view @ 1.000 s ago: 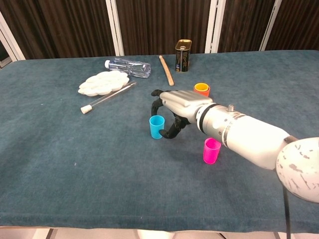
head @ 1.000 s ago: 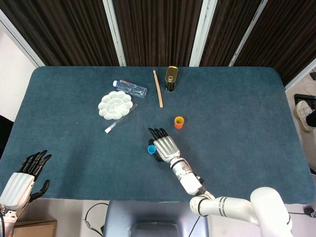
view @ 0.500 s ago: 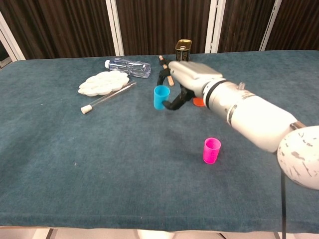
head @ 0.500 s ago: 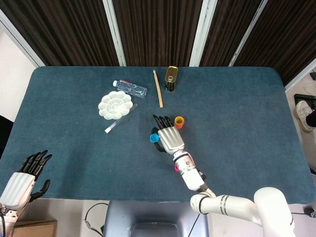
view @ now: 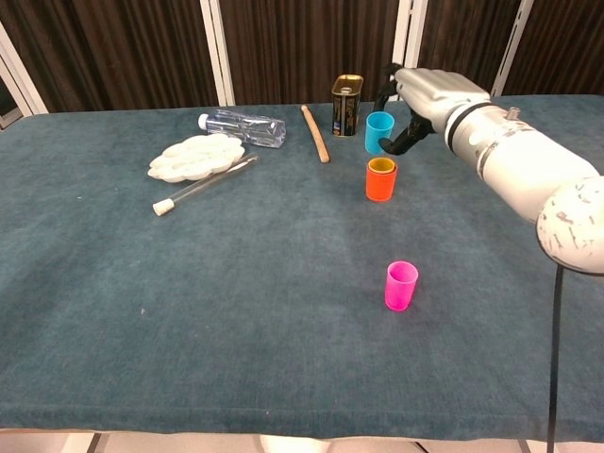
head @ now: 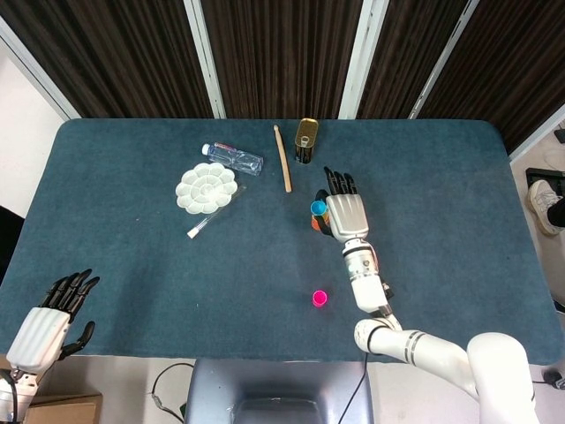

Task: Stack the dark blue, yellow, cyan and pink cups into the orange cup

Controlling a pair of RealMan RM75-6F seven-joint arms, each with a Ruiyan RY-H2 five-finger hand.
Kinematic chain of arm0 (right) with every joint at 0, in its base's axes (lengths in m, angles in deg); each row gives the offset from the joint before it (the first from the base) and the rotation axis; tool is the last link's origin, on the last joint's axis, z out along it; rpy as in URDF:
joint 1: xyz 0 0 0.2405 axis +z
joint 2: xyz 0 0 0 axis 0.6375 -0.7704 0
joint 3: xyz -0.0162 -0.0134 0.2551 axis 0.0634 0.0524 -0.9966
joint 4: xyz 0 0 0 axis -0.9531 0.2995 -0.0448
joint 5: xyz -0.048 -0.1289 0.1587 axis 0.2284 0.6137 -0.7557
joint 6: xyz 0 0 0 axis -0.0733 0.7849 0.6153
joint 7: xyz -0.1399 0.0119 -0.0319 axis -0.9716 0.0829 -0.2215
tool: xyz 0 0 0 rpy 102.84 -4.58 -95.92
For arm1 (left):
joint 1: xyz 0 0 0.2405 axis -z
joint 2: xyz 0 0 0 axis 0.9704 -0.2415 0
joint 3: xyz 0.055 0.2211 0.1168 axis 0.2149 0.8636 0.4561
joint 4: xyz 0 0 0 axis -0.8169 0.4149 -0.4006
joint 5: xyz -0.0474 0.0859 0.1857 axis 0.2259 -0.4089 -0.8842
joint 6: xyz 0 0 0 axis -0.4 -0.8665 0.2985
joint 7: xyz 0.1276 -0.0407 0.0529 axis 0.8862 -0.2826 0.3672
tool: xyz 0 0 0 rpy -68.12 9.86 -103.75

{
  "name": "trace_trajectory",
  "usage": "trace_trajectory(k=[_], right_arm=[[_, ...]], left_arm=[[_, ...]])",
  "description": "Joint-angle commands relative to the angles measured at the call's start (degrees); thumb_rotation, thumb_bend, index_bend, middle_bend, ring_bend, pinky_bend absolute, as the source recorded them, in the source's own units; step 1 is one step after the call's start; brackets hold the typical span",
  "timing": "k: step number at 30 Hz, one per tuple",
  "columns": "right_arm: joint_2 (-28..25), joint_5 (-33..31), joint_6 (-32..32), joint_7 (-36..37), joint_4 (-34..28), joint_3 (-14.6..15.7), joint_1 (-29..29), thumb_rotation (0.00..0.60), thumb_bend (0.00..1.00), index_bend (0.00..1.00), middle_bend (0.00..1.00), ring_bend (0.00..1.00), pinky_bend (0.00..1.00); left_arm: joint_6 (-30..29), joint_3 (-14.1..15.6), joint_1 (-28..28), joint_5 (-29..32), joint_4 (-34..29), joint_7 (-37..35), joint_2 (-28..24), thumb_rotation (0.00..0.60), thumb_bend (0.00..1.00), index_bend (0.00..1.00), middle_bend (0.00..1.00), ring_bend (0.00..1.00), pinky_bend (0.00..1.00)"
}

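Right robot hand: the right robot hand (view: 429, 94) is carrying the cyan cup (view: 379, 132), pinched between thumb and curled fingers, near the upper right of the chest view.
Change: a second ago the cup was standing on the desk (view: 189, 311) at mid-frame; it is now riding upright in the air, just above and behind the orange cup (view: 381, 179).
Meaning: the carry is looking nearly done, with lowering and release likely next.
Orange cup: a yellow rim is showing inside it, so the yellow cup (view: 381, 165) seems already nested; no dark blue cup is visible.
Pink cup: the pink cup (view: 401, 286) is waiting alone, lower centre, well apart from the stack.
Arm pose: the forearm is reaching in from the right edge, palm turned toward the cup.
Left robot hand: the left robot hand (head: 53, 318) is idling empty, fingers spread, at the head view's lower left corner.
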Motion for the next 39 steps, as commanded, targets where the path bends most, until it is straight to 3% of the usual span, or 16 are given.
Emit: trace_trajectory(k=[1,10,13,15,17,18,20,26,31,34,39], right_arm=[[1.1,-0.6,-1.0,0.0,2.1,0.3,0.4,0.600,0.50,0.60,0.02,0.00,0.00],[2.8,-1.0,-2.1,-0.3,5.5,0.8,0.9,0.600,0.50,0.59,0.03,0.00,0.00],[3.0,-1.5,-2.5,-0.6,6.0,0.9,0.8,0.600,0.50,0.54,0.03,0.00,0.00],[2.7,-2.3,-3.5,-1.2,5.7,1.1,0.6,0.600,0.50,0.42,0.02,0.00,0.00],[1.8,-3.0,-4.4,-1.8,4.5,1.2,0.4,0.600,0.50,0.16,0.00,0.00,0.00],[1.4,-2.7,-4.3,-1.6,3.7,1.3,0.1,0.600,0.50,0.09,0.00,0.00,0.00],[-0.1,-1.7,-3.8,-0.9,1.2,1.9,-0.7,0.600,0.50,0.01,0.00,0.00,0.00],[-8.5,4.5,-1.6,2.9,-14.8,6.0,-5.3,0.600,0.50,0.05,0.00,0.00,0.00],[-18.6,10.2,-3.1,5.7,-32.5,12.5,-9.5,0.600,0.49,0.12,0.00,0.00,0.00],[-22.5,12.9,-4.4,5.6,-37.8,16.5,-10.8,0.600,0.48,0.15,0.00,0.00,0.00],[-26.3,14.4,-6.3,5.9,-41.6,20.2,-11.9,0.600,0.48,0.17,0.00,0.00,0.00]], left_arm=[[0.1,0.0,0.0,0.0,-0.1,0.2,0.0,0.600,0.46,0.00,0.00,0.00,0.11],[-0.1,-0.1,0.0,0.2,0.0,-0.2,-0.1,0.600,0.46,0.00,0.00,0.00,0.11],[-0.2,0.0,-0.1,0.2,0.0,-0.2,-0.1,0.600,0.46,0.00,0.00,0.00,0.11],[-0.2,0.0,-0.1,0.1,0.0,-0.2,-0.1,0.600,0.46,0.00,0.00,0.00,0.11],[-0.3,0.0,-0.1,0.1,0.0,-0.2,-0.1,0.600,0.46,0.00,0.00,0.00,0.11],[-0.3,0.0,-0.1,0.1,0.0,-0.2,-0.1,0.600,0.46,0.00,0.00,0.00,0.11],[-0.3,0.0,-0.1,0.2,0.0,-0.3,-0.1,0.600,0.46,0.00,0.00,0.00,0.11],[0.0,0.0,0.1,0.2,0.1,-0.2,0.0,0.600,0.46,0.00,0.00,0.00,0.11],[0.1,0.1,0.1,0.1,-0.1,0.6,0.2,0.600,0.46,0.00,0.00,0.00,0.11],[0.2,0.1,0.1,0.1,-0.2,0.9,0.4,0.600,0.46,0.00,0.00,0.00,0.11],[-0.2,0.3,-0.1,-0.4,-0.4,1.3,0.4,0.600,0.46,0.00,0.00,0.00,0.11]])
